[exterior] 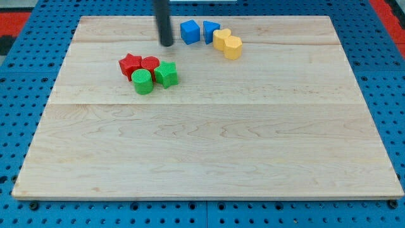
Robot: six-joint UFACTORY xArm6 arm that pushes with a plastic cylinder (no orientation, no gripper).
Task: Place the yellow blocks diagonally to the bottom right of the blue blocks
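Two blue blocks sit near the view's top centre: a blue cube and, just off its right side, a blue triangular block. Two yellow blocks lie just right and below them: a yellow heart-like block touching the blue triangle and a yellow hexagonal block against it, lower right. My tip stands on the board to the left of the blue cube, a small gap away, touching no block.
A cluster sits left of centre, below my tip: a red star, a red cylinder, a green cylinder and a green star-like block. The wooden board lies on a blue pegboard.
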